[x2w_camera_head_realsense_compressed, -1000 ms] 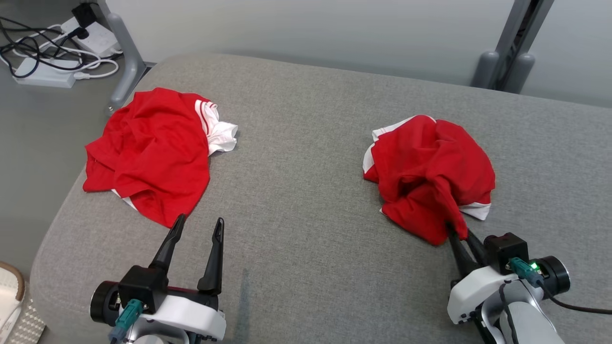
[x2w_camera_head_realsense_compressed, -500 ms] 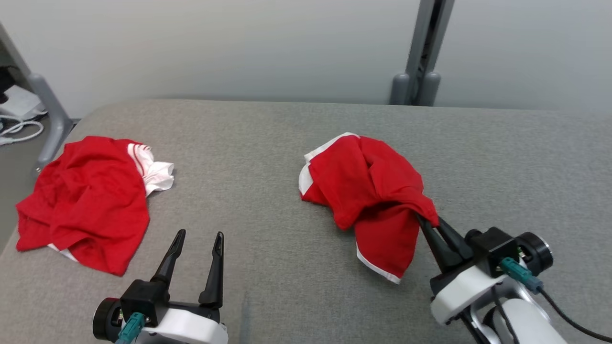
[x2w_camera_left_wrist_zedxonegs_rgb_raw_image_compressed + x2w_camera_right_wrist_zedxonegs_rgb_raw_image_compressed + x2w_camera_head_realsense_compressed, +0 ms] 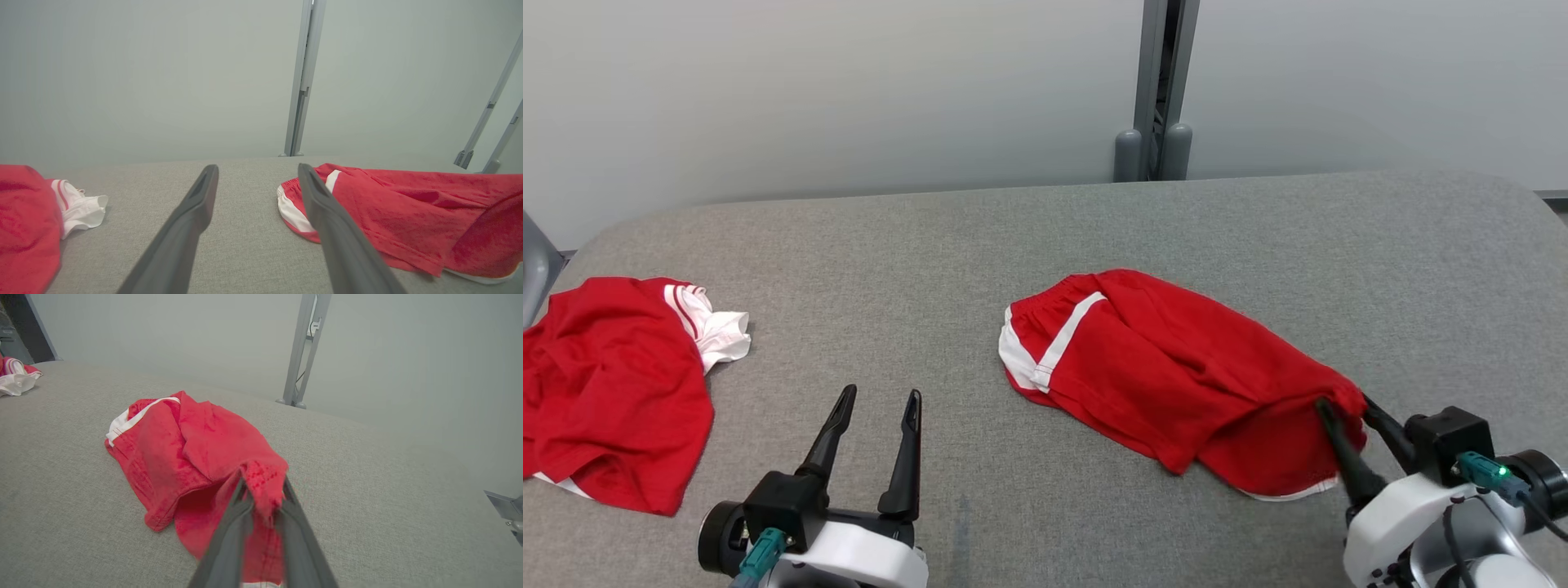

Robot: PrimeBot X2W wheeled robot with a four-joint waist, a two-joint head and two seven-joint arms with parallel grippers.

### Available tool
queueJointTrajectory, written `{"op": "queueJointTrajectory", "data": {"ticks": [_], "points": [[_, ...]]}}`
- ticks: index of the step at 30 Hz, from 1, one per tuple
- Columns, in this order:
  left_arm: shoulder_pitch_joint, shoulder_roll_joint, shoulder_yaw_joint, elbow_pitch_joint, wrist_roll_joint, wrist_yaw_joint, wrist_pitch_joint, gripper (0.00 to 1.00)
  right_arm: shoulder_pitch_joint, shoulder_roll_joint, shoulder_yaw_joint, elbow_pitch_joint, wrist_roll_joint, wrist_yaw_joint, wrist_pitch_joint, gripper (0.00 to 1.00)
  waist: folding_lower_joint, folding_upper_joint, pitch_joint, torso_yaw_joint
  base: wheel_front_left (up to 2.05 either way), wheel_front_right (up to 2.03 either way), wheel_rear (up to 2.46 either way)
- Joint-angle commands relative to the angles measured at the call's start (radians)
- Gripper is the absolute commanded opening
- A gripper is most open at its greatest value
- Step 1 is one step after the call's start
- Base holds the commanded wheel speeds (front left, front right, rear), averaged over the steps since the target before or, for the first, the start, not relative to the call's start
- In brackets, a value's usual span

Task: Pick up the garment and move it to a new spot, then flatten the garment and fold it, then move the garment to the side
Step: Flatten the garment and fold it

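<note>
Our grey pad (image 3: 931, 245) lies across the lower part of the head view. The red shorts (image 3: 1160, 367) lie stretched out right of the middle, because our right gripper (image 3: 1344, 404) at the lower right pinches one corner, we think to drag them. Another red garment (image 3: 605, 392) sits at the left edge. Our left gripper (image 3: 882, 394), lower left, is spread wide, ready to help.

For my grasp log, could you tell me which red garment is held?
The red shorts at centre-right, pinched by the right gripper; the other red garment lies untouched, far left.
</note>
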Motion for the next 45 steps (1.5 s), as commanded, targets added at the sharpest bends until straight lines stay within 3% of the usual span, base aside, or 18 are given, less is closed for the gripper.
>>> {"op": "queueJointTrajectory", "data": {"ticks": [1,11,22,31,39,45], "points": [[-0.013,0.004,0.003,0.0,-0.001,0.004,-0.001,1.0,0.002,0.009,0.0,0.0,-0.009,-0.001,-0.006,1.0,0.0,-0.0001,0.002,-0.001,0.0,0.0,0.0],[-0.028,0.004,0.009,0.012,0.0,-0.005,-0.001,1.0,-0.036,0.083,0.073,-0.042,0.01,-0.001,-0.152,1.0,0.0,-0.0001,0.003,-0.003,0.0,0.0,0.0],[-0.032,0.004,0.001,0.015,-0.001,-0.007,-0.001,1.0,-0.03,0.125,0.126,0.091,-0.019,-0.001,-0.25,1.0,0.0,-0.0001,0.012,0.046,0.0,0.0,0.0],[-0.062,0.004,-0.025,0.014,-0.013,-0.01,-0.001,1.0,-0.131,0.131,0.124,0.192,-0.045,-0.001,-0.243,1.0,0.0,-0.0001,0.061,0.14,0.0,0.0,0.0],[-0.084,0.004,-0.051,0.024,-0.032,-0.006,-0.001,1.0,-0.311,0.092,0.088,0.406,-0.06,-0.001,-0.201,1.0,0.0,-0.0001,0.126,0.261,0.0,0.0,0.0],[-0.098,0.004,-0.058,0.025,-0.046,-0.003,-0.001,1.0,-0.38,0.073,0.066,0.519,-0.074,-0.001,-0.193,1.0,0.0,-0.0001,0.146,0.302,0.0,0.0,0.0]]}}
